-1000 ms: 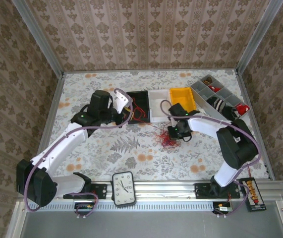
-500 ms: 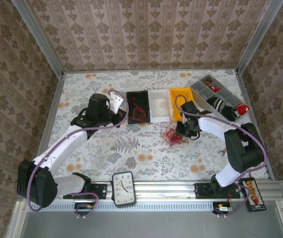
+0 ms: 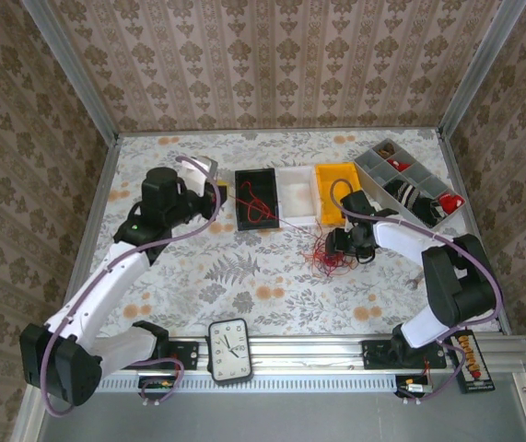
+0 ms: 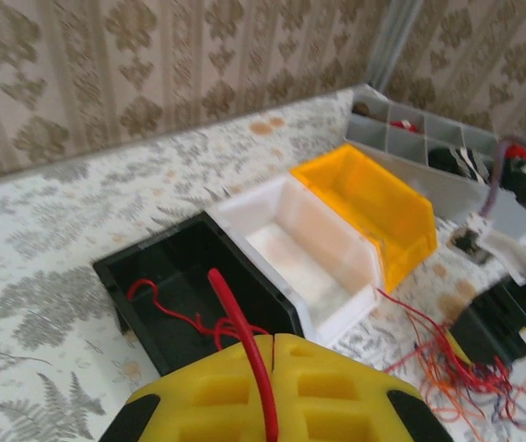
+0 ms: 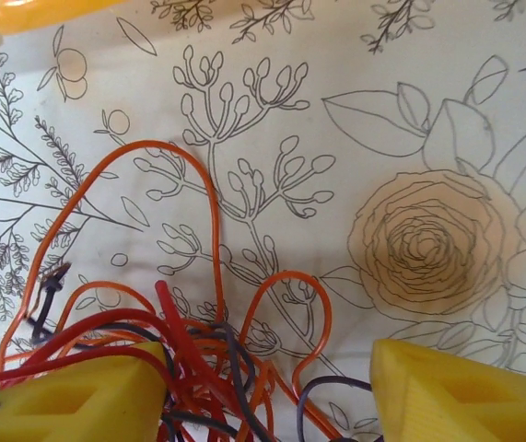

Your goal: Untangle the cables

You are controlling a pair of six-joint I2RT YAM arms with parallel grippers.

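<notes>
**Red strand partly out, knot left to do**

From above, the left fingers (image 3: pixel 215 189) are beside the black bin (image 3: pixel 238 198). A red cable (image 3: pixel 261 212) runs from them across that bin toward the tangle (image 3: pixel 325 260) of cables. The tangle lies on the desk (image 3: pixel 198 267), just in front of the yellow bin (image 3: pixel 341 184). The right fingers (image 3: pixel 339 247) sit at the tangle's far edge.

In the left wrist view, the fingers are pinched shut on the red cable (image 4: pixel 235 313). It comes up out of the black bin, where more red loops lie. The white bin (image 4: pixel 336 318) and the yellow bin look empty. Thin strands trail past the white bin to the tangle. I cannot tell whether the held cable is free of it.

In the right wrist view, the fingers (image 5: pixel 69 396) stand wide apart and grip nothing. Red, orange and purple strands are heaped between them, crossing and looping.

As I judge it, one cable is coming away. The bulk is knotted and waits to be parted strand by strand.
</notes>
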